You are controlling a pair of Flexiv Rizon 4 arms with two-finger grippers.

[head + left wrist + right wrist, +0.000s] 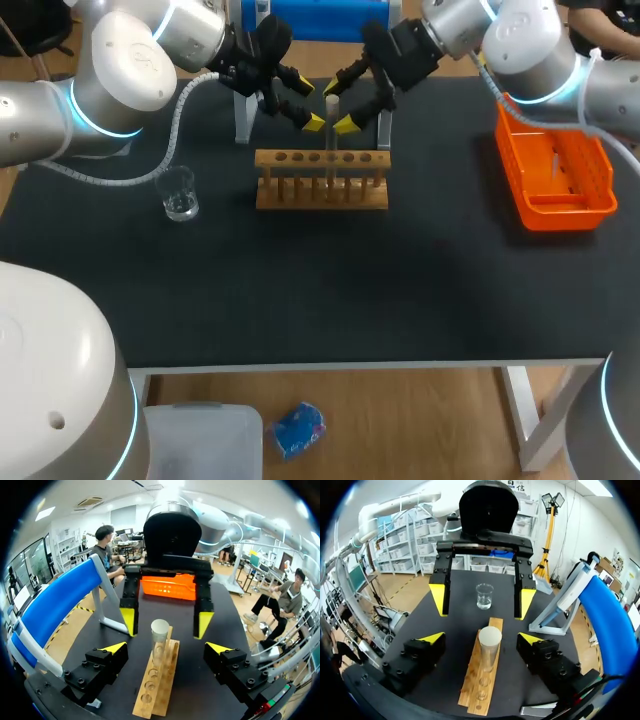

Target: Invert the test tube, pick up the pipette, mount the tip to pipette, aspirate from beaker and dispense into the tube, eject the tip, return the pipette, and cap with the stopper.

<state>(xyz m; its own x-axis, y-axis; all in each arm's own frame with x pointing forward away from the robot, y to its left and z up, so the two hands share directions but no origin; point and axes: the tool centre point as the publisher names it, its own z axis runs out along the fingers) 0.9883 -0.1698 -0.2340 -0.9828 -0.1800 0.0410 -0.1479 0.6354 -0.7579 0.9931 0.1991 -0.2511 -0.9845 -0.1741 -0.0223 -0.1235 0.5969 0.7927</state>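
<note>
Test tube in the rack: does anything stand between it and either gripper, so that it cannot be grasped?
Nothing visible does. The test tube stands upright in the rack, its upper part free. The left gripper and the right gripper are both open, facing each other with the tube between them.

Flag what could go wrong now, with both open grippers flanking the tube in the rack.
1. The left gripper and right gripper face each other close around the same test tube; they might collide if both close.
2. The tube stands tall in the wooden rack; an off-centre grasp could tilt it or drag the rack.
</note>
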